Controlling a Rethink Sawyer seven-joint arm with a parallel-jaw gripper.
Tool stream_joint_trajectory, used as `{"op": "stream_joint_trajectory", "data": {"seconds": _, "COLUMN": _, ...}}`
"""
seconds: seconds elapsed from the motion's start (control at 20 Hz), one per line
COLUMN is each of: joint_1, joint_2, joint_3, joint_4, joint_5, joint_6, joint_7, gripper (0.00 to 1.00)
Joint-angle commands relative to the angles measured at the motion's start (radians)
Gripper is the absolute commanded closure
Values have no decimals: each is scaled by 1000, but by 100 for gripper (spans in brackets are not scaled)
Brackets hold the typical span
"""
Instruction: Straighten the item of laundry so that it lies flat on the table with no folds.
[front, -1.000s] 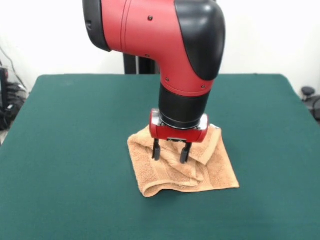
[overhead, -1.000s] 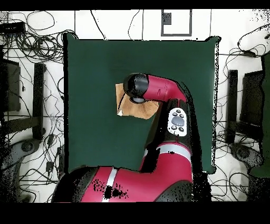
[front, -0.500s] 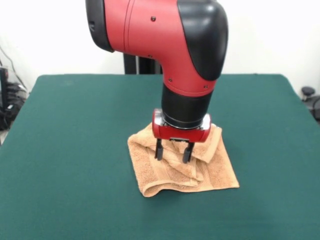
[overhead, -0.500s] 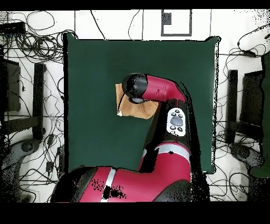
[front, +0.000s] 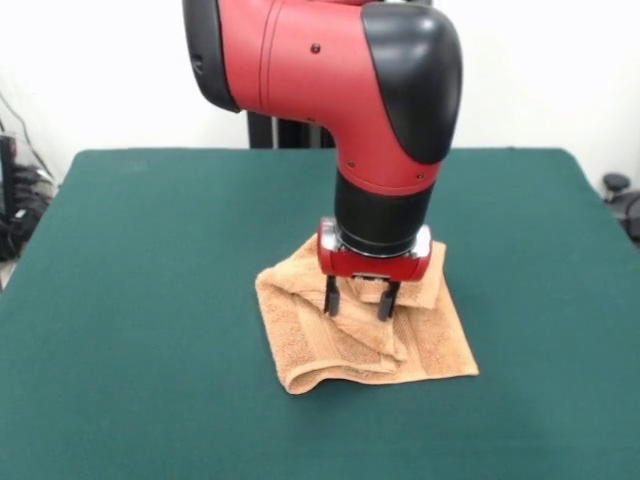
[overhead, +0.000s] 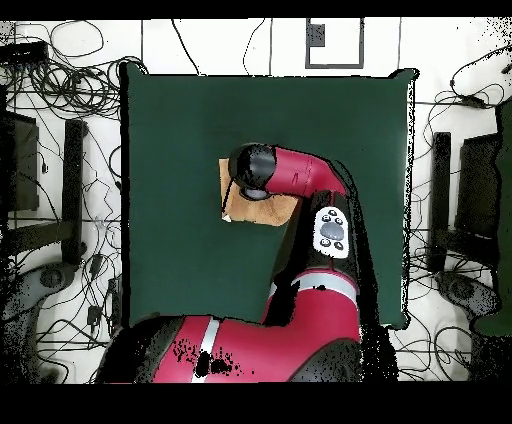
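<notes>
Table (front: 130, 300): dark green top, filling most of the front view; in the overhead view (overhead: 180, 150) it shows as a large green rectangle.

Towel (front: 330, 350): orange-tan terry, lying near the middle of the table, a little toward the near side in the front view. Not flat. The near edge is rolled into a rounded lip at the left corner, a ridge runs diagonally across the middle, and a folded layer sits bunched at the far right. In the overhead view only a part (overhead: 265, 211) shows beside and under the arm.

Gripper (front: 361, 302): red body with two short black fingers (front: 331, 297) pointing straight down over the folded middle of the towel. The fingers stand apart, with towel showing in the gap between them. Tips are at or just above the cloth; contact cannot be told. Nothing is held between them.

Arm (front: 350, 90): red and black, coming down from above onto the towel; in the overhead view (overhead: 300, 175) it covers much of the cloth.
</notes>
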Motion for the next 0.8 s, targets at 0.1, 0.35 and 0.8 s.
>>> {"op": "stream_joint_trajectory", "data": {"seconds": 0.1, "joint_1": 31, "joint_2": -4, "joint_3": 121, "joint_4": 170, "joint_5": 41, "joint_6": -69, "joint_7": 190, "gripper": 0}}
{"op": "stream_joint_trajectory", "data": {"seconds": 0.35, "joint_1": 24, "joint_2": -32, "joint_3": 130, "joint_4": 204, "joint_5": 44, "joint_6": -64, "joint_7": 175, "gripper": 0}}
{"op": "stream_joint_trajectory", "data": {"seconds": 0.8, "joint_1": 12, "joint_2": -55, "joint_3": 139, "joint_4": 227, "joint_5": 44, "joint_6": -56, "joint_7": 158, "gripper": 0}}
